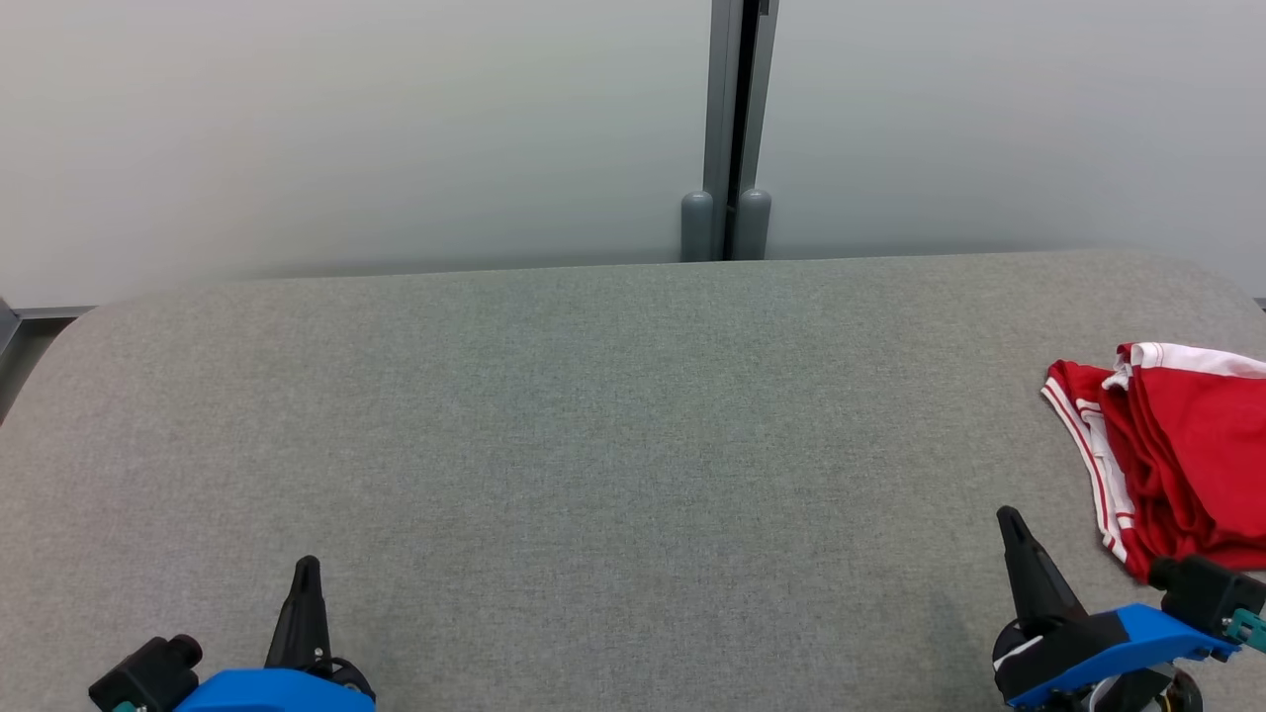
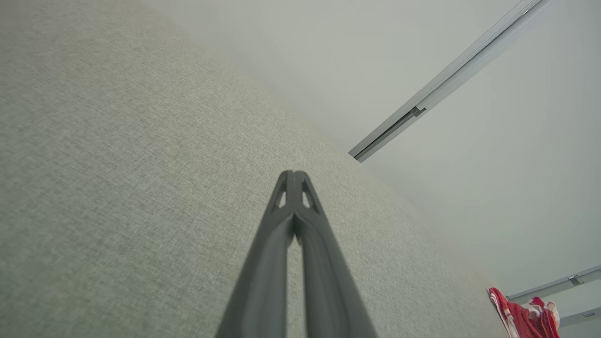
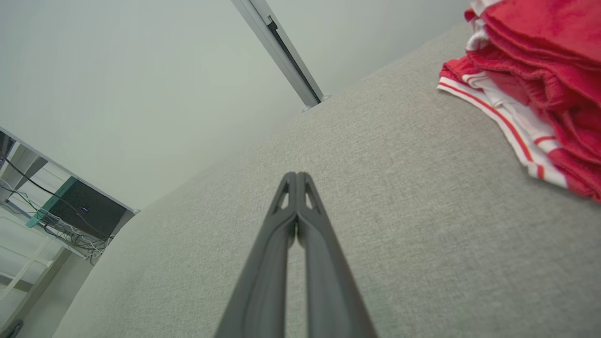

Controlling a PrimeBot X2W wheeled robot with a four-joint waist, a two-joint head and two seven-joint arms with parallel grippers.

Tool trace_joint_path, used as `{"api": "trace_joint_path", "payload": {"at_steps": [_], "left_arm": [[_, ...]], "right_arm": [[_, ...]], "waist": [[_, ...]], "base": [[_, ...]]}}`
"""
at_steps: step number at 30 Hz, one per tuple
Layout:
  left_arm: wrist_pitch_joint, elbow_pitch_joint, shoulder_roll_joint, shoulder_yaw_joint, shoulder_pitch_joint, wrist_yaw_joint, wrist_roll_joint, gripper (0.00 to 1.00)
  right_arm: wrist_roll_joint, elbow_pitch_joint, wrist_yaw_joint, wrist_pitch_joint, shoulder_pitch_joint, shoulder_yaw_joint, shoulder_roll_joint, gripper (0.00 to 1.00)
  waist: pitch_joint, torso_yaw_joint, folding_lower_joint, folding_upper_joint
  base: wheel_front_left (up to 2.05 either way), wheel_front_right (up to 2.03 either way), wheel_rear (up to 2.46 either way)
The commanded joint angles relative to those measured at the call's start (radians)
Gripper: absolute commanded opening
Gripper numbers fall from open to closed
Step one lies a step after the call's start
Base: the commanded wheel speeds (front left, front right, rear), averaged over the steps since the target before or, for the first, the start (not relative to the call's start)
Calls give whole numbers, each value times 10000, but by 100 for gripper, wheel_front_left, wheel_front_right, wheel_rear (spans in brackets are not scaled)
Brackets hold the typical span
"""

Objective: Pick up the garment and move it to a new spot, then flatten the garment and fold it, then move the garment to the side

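Grey table (image 1: 593, 396) lies open across middle and left; the bunched red garment (image 1: 1177, 445) blocks its right edge.

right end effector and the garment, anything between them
No, just bare table between the right end effector and garment, clear in the right wrist view.

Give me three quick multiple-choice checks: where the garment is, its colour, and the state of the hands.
1. Where on the grey table does the garment lie? A right edge B centre C left corner
2. Its colours? A blue, yellow B red, white trim C black
3. The left hand and right hand are: A both open B both shut, empty C right shut on cloth
1 A: it lies bunched at the head view's right edge. 2 B: red cloth, white stripes. 3 B: wrist views show fingers pressed together, holding nothing.
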Motion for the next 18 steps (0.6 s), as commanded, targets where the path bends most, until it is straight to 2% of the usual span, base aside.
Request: {"api": "trace_joint_path", "payload": {"at_steps": [1, 18], "left_arm": [[109, -207, 1, 144, -374, -47, -401, 0], [699, -408, -137, 513, -592, -107, -2341, 0]], "right_arm": [[503, -163, 1, 76, -317, -57, -34, 0], [2877, -160, 2, 342, -429, -186, -40, 0]], "waist": [[1, 1, 0, -1], [10, 6, 0, -1]], "base": [[0, 0, 0], [0, 0, 0]]}}
